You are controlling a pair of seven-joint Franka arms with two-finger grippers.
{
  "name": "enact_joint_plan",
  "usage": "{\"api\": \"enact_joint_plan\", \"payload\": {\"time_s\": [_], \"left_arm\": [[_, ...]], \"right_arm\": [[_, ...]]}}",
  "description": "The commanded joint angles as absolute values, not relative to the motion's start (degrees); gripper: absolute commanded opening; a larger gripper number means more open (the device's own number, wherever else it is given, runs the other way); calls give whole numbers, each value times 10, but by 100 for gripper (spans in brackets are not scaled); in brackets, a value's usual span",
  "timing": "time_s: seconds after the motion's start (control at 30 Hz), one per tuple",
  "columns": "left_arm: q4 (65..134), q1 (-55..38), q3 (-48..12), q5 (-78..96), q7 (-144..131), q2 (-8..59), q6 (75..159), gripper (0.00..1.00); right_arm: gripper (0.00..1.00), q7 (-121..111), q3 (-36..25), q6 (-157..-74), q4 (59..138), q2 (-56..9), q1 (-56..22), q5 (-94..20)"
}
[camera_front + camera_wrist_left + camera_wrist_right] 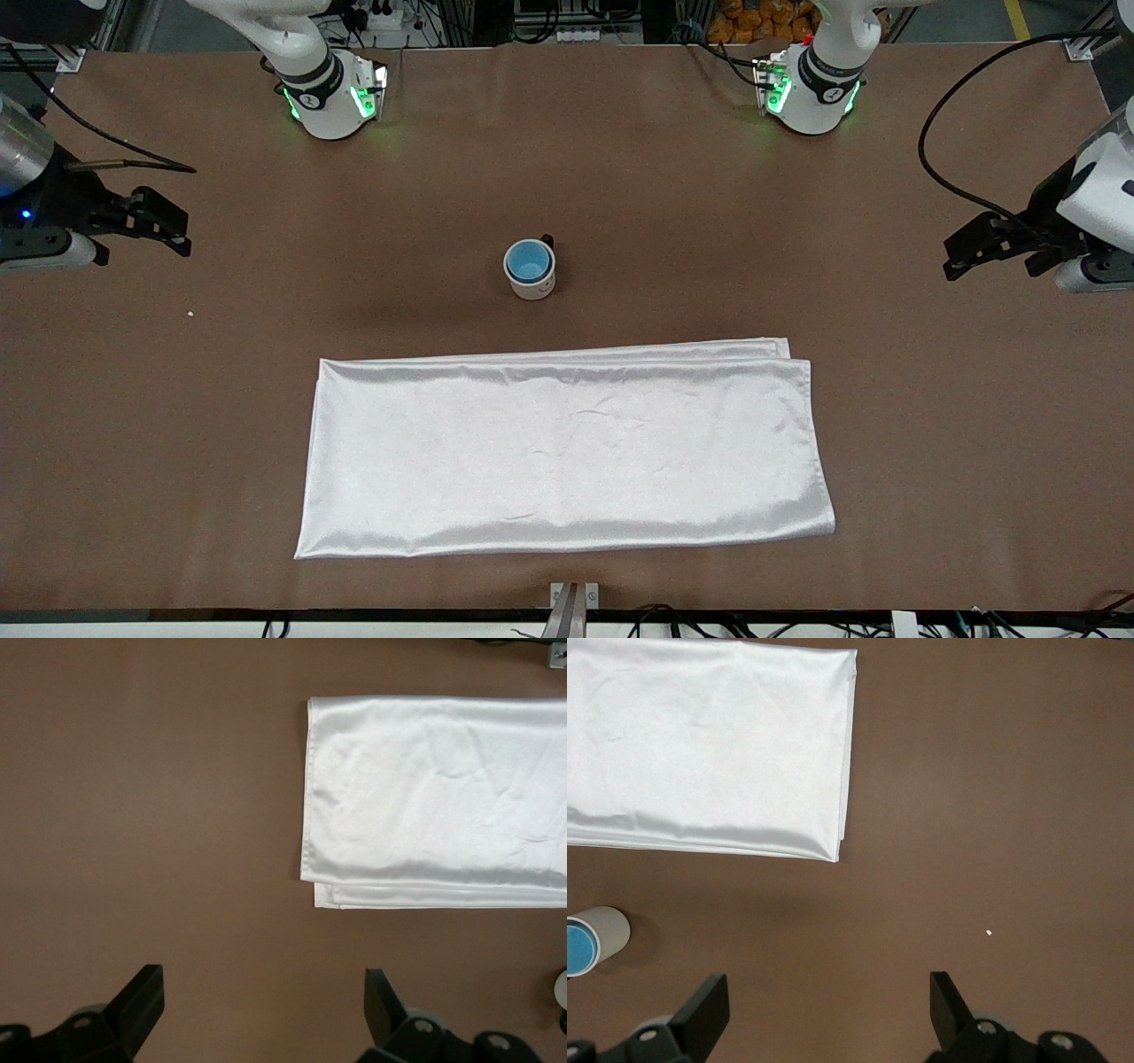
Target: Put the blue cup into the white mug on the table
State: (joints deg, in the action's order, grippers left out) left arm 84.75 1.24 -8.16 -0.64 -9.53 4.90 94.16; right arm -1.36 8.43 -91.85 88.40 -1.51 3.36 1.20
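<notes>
The blue cup (529,260) sits inside the white mug (533,282), which stands upright near the middle of the brown table (709,221) with its black handle turned toward the robots' bases. Cup and mug also show at the edge of the right wrist view (578,948). A sliver of the mug shows at the edge of the left wrist view (560,989). My left gripper (961,252) is open and empty over bare table at the left arm's end (264,1001). My right gripper (173,226) is open and empty over bare table at the right arm's end (829,1010).
A folded white satin cloth (567,452) lies flat, nearer to the front camera than the mug; it also shows in the left wrist view (443,797) and the right wrist view (709,744). A tiny white speck (191,312) lies on the table toward the right arm's end.
</notes>
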Motion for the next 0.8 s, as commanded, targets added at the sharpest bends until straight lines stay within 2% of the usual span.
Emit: {"api": "enact_joint_plan", "payload": {"time_s": [0.0,0.77], "left_arm": [[860,8,-74,8,-90,34,933,100],[864,11,-74,8,-90,25,916,100]], "right_arm": [[100,-11,85,-913,876,-18,33,12],[100,-10,85,-912,877,-18,32,11]]}}
